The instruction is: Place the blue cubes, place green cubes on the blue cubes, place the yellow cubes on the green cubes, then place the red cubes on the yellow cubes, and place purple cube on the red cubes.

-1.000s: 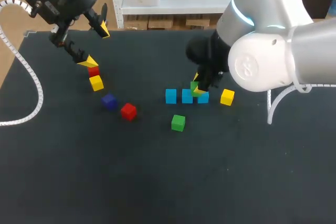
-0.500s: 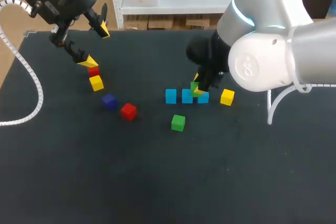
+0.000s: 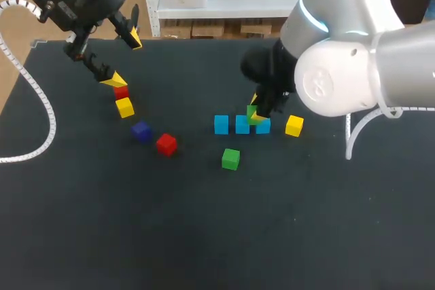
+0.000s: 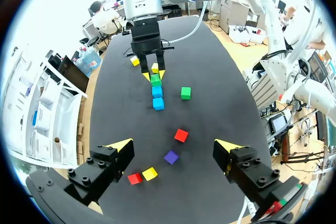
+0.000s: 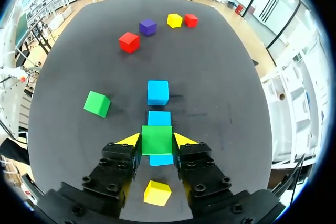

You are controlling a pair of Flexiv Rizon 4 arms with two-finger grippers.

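Three blue cubes lie in a row mid-table; in the right wrist view they run ahead from under the gripper. My right gripper is shut on a green cube, held just over the row's right end. A second green cube lies in front of the row. A yellow cube sits right of it. At the left lie a red cube, a purple cube, a yellow cube and another red cube. My left gripper hangs open above them.
A white corrugated cable curves over the table's left side. The near half of the black table holds no cubes. My right arm's bulky white elbow hangs over the right part of the table.
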